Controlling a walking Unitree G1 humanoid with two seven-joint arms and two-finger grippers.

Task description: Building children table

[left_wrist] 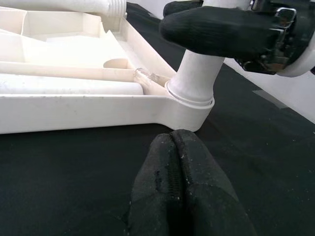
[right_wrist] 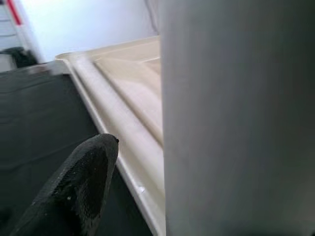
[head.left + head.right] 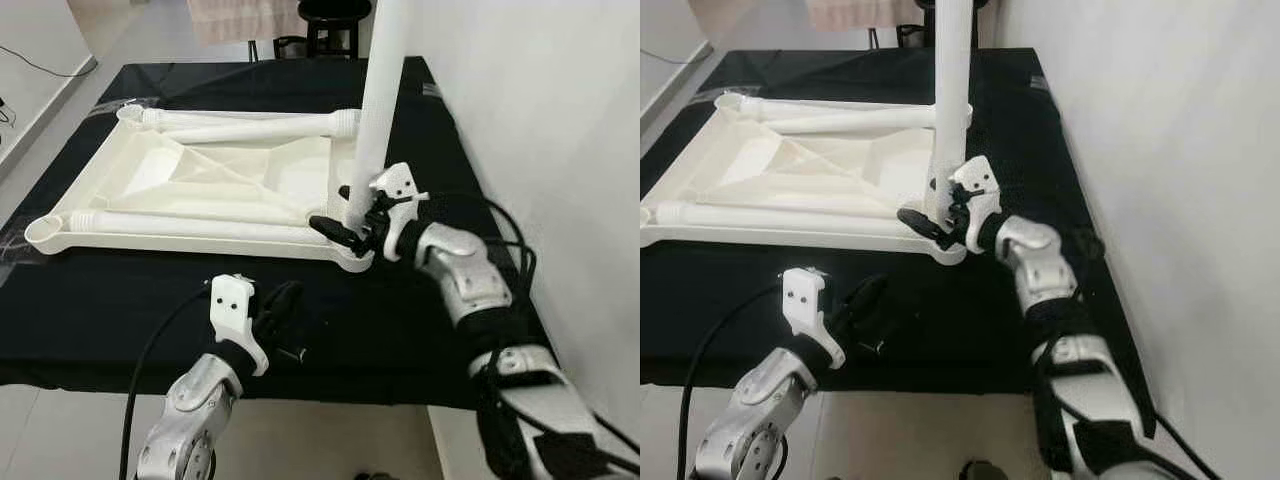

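A white children's table top (image 3: 190, 238) lies upside down on a black-covered surface (image 3: 120, 300). One white leg (image 3: 378, 100) stands upright in its near right corner socket (image 1: 189, 110). Three more legs lie on it, two along the far edge (image 3: 250, 122) and one along the near edge (image 3: 180, 217). My right gripper (image 3: 338, 210) is at the base of the upright leg, open, with a finger (image 1: 216, 29) on either side. My left gripper (image 3: 290, 300) rests shut on the black cloth just in front of that corner, holding nothing.
A white wall (image 3: 560, 120) runs close along the right side of the surface. A dark stool (image 3: 330, 20) stands behind the far edge. The black surface's front edge (image 3: 300, 385) is just beyond my left arm, with pale floor below and to the left.
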